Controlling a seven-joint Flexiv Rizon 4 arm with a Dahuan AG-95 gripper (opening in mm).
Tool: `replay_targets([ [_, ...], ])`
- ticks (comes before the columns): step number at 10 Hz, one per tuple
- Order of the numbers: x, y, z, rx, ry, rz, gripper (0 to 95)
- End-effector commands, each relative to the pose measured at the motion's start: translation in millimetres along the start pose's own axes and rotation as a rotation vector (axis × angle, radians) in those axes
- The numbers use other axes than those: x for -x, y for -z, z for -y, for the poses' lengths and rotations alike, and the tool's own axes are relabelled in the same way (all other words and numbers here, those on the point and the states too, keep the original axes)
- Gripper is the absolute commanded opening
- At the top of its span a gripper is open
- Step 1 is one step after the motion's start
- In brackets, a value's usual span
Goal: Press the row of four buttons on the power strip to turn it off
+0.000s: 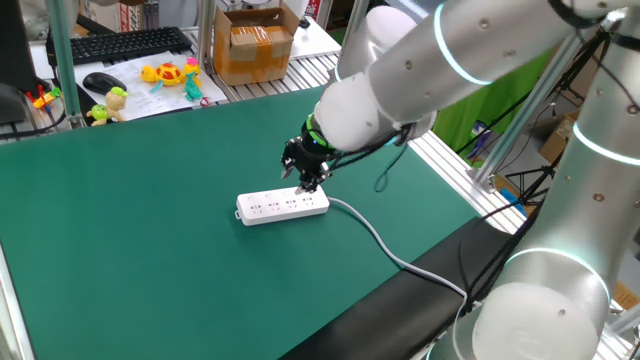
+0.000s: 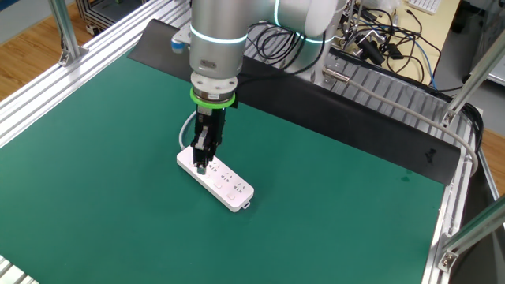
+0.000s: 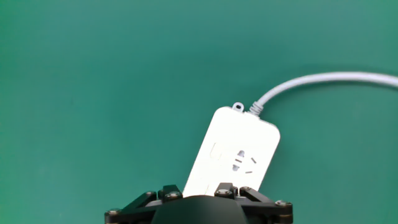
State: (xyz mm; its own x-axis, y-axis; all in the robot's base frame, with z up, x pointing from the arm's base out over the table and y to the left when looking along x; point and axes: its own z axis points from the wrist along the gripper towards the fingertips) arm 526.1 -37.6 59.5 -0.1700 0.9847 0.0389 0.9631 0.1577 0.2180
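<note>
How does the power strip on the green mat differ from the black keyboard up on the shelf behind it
The power strip is white; the keyboard is black. The strip lies on the green mat directly under the gripper, while the keyboard sits off the mat on the metal shelf, far from the arm. The strip's pale cable trails across the mat; no keyboard cable is visible. Both are long, flat, rectangular and lie flat.

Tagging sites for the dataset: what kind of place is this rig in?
Likely a robotics lab bench: aluminium-profile frame around a green mat, loose cables, a keyboard and cardboard box behind.
</note>
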Motion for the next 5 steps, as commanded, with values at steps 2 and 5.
replay_targets([
  [2, 5.2, 1.8, -0.6, -0.02, 0.1, -0.07, 57.0],
  [5, 5.2, 1.9, -0.6, -0.023, 0.111, -0.071, 57.0],
])
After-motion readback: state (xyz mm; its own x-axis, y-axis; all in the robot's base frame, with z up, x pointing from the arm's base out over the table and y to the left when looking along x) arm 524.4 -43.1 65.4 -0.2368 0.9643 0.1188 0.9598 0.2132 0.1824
